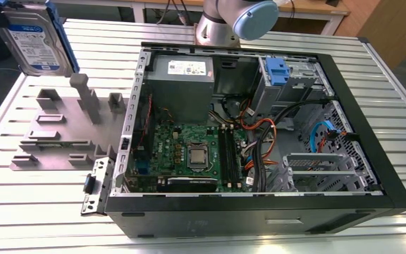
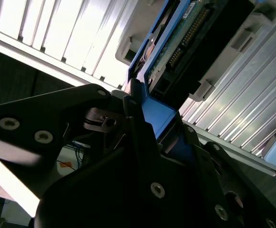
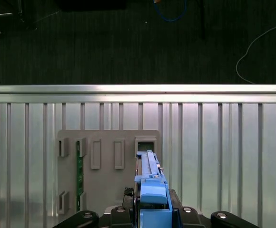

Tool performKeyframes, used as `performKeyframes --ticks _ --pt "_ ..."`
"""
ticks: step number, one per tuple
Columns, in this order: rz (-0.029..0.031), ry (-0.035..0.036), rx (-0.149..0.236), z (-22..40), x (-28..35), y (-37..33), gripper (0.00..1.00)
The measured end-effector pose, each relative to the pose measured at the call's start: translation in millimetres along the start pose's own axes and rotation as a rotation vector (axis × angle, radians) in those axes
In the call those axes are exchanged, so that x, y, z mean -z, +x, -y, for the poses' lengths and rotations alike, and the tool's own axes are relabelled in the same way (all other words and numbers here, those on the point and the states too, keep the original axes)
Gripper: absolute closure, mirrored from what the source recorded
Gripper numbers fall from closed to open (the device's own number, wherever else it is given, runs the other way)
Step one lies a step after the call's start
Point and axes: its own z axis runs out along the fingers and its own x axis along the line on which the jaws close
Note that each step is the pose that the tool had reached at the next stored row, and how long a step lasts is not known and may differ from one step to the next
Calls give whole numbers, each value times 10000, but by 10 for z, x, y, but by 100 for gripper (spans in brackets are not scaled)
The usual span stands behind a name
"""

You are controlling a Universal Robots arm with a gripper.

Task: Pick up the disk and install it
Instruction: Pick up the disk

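Exterior view's left, far corner: the disk [image 1: 37, 37] hangs upright over the table [image 1: 62, 222], its flat silver face and white-and-blue label turned to the camera, with a blue plastic caddy [image 1: 67, 47] running down its edge. Below it stands a matt grey rack [image 1: 55, 132] of blocky posts and slotted steps, resting on the ribbed aluminium slats. To the exterior view's right lies an open black case [image 1: 259, 211]. Inside it are a green motherboard [image 1: 188, 148], a grey metal power box [image 1: 182, 79] at the far end, looped orange and black cables [image 1: 259, 132] and a blue plastic latch [image 1: 277, 71] on the perforated drive cage. My arm [image 1: 231, 21], smooth silver with a pale blue cap, rises beyond the case.

In the second wrist view my gripper [image 2: 157, 116] is clamped on the disk's caddy, with angular black fingers [image 2: 138, 128] pressed against the blue plastic on both sides. The disk [image 2: 185, 33] stretches away from them, its green circuit side and a row of pins showing.

In the first wrist view the disk [image 3: 150, 185] appears edge-on as a narrow blue strip, above the rack's [image 3: 109, 142] flat grey plate of rectangular sockets. A thin green card [image 3: 79, 175] stands in one socket. Past the table's bright rail lies dark carpet [image 3: 128, 42].
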Motion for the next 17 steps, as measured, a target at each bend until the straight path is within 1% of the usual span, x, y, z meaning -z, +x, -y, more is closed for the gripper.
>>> performKeyframes --ticks 6,13,15,17 --pt "1 0 0 0 16 1 64" --pt "3 0 0 0 19 0 64" --pt "17 -3 -1 0 21 0 64" --pt "47 -4 0 0 22 1 64"
